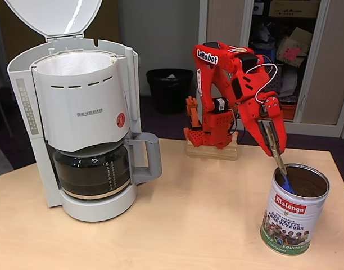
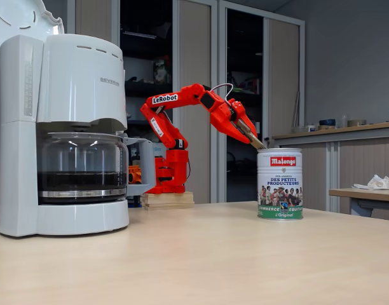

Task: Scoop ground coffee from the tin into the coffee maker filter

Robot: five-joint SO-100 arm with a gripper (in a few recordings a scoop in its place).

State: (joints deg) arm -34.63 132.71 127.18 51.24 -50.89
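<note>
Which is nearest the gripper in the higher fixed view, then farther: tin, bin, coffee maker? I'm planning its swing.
From the gripper:
1. Tin, directly below it at right.
2. Bin, behind the table, centre.
3. Coffee maker, far left.

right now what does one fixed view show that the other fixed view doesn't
A fixed view looks down into the tin: ground coffee, the blue scoop, plus the filter in the open coffee maker. A fixed view instead has a white cloth on a side counter. Both fixed views share the tool, shut on the scoop's handle above the tin.
</note>
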